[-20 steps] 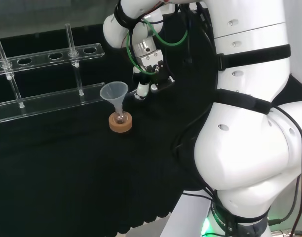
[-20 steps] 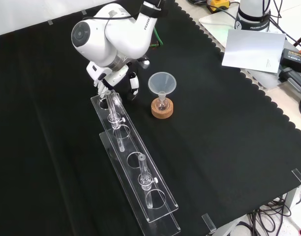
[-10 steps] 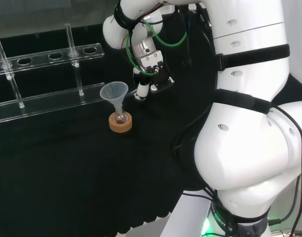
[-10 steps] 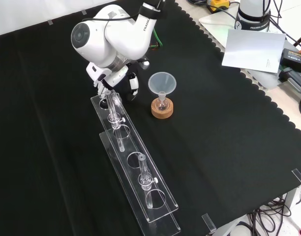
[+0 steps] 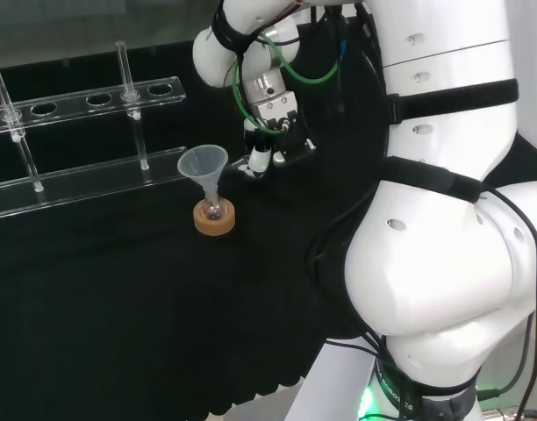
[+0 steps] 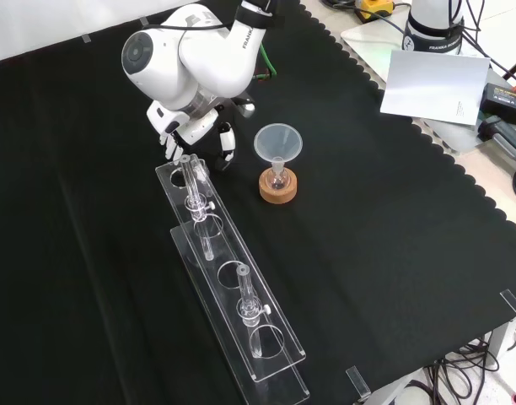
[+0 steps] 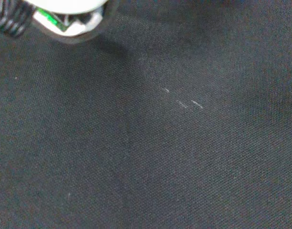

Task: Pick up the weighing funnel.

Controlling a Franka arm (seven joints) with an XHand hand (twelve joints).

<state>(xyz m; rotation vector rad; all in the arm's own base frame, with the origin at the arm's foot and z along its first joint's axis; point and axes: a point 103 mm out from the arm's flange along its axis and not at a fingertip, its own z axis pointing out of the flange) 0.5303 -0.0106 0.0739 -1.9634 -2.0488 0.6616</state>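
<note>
Black cloth [image 5: 119, 307], covering the desk; the dark ground is probably there to help clear ware stand out.

Item 1, cork ring [image 5: 215, 221]: seats a small flask [image 5: 215, 209] and likely keeps it from rolling.

Item 2, funnel [image 5: 204, 164]: cone-shaped and mouth up. Its stem sits in the flask, which holds it upright. Nothing touches it.

Item 3, clear rack [image 6: 233, 295]: two long plates with holes, carrying upright glass tubes [image 6: 193, 181]. In the front view its far end lies just beside the hand.

Item 4, hand [image 5: 270, 147]: black and white, hanging low over the cloth. In the head view it is just right of the funnel, and in the front view it is between the rack's end and the funnel. It is partly open, but whether it has hold of anything cannot be told.

Item 5, weighing funnel: small and clear, and its place cannot be made out. Judging by where the hand hangs, it is probably at or under the hand. Faint pale glints [image 7: 184, 102] on the weave in the wrist view may belong to it, though that is uncertain.

Note: the rack and funnel stand close on either side, so any sideways move risks a knock.
</note>
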